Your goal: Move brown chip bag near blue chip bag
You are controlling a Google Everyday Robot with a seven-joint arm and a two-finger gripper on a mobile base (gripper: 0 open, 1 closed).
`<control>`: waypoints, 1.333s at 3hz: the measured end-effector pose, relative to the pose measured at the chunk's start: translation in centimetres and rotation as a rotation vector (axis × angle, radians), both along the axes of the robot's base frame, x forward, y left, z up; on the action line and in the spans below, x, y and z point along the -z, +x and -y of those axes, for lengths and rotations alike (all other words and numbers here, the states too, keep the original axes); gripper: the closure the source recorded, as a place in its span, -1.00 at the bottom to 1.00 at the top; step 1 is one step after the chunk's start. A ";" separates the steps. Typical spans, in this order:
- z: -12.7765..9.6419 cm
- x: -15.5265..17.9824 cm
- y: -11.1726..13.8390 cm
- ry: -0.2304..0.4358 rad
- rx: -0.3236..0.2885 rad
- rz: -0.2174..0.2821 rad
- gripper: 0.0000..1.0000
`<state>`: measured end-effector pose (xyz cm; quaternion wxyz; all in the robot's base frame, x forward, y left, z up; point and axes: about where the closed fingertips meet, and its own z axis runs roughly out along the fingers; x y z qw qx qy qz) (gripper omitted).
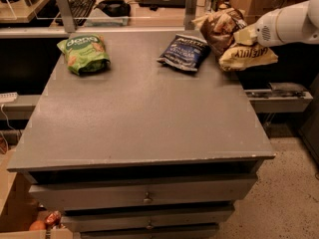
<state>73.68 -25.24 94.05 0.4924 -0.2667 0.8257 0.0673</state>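
Camera view, from the left: a small green bag (83, 54) lies flat near the far-left corner of the grey table (144, 118), well apart from the others and no part of this job; across bare tabletop, the blue chip bag (183, 51) lies flat toward the far-right part of the table, the mark to set down beside; just to its right, close but seemingly not touching, is the brown chip bag (225, 30), tilted and bunched, its cream lower end hanging out past the table's right edge; it sits that way because the gripper (253, 34) has it from the right, at the tip of the white arm (291, 20) reaching in from off the table; the fingers are hidden in the crumpled foil, yet the raised, overhanging bag suggests they are pinched on its top; I judge the carry nearly done, with only a lowering onto the table by the blue bag left; little stands in the way, though the upright post (192, 6) behind the bags and the table edge under the overhang want care; a keyboard (79, 4) sits on the desk beyond, drawers (144, 198) below.
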 end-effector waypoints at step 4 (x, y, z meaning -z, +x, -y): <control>-11.1 2.7 7.8 0.255 -0.044 0.012 1.00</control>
